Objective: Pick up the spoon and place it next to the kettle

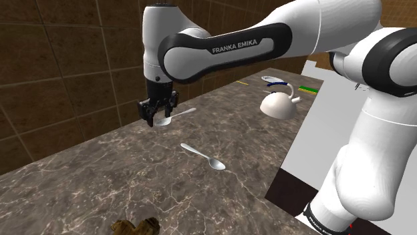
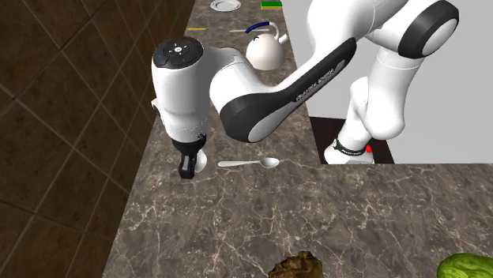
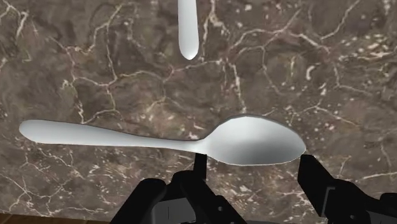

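1. Shoulder: my gripper (image 1: 156, 119) sits low over the marble counter (image 1: 100, 180), at the spoon (image 1: 177, 116) bowl. Kettle (image 1: 279, 105) is well apart.
2. Second exterior: second spoon (image 2: 251, 163) lies just beside my gripper (image 2: 188, 170).
3. Wrist: fingers (image 3: 315, 175) spread, straddling the spoon (image 3: 165, 141) bowl. Contact unclear.

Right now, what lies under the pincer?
A pale spoon lies on the marbled counter under the open pincer, its bowl below the gap between the fingers. The counter beneath the spoon is bare. A second spoon shows its handle end beyond.
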Controlling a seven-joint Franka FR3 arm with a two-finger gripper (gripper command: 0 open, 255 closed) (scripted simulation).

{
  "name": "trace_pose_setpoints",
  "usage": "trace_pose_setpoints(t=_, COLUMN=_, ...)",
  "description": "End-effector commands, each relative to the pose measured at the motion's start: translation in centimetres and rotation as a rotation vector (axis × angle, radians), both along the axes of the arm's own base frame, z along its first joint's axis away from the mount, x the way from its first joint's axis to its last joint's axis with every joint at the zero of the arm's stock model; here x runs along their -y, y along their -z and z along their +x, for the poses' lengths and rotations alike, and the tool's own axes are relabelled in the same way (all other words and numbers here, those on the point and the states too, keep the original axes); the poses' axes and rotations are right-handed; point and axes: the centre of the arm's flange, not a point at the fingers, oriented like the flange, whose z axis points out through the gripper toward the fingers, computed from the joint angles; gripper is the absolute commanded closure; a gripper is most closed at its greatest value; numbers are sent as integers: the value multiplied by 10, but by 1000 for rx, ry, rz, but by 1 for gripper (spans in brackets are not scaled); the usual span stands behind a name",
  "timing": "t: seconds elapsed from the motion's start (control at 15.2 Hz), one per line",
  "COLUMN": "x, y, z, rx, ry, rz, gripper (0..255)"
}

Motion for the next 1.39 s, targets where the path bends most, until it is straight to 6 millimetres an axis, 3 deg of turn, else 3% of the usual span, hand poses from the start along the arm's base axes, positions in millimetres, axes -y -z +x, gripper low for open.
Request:
trace_pose_setpoints(t=0.0, x=0, y=-10, z=0, rx=0, ry=0, rz=0, gripper=255)
trace_pose_setpoints(t=1.32, x=0, y=-116, z=0, rx=0, ry=0, rz=0, gripper=255)
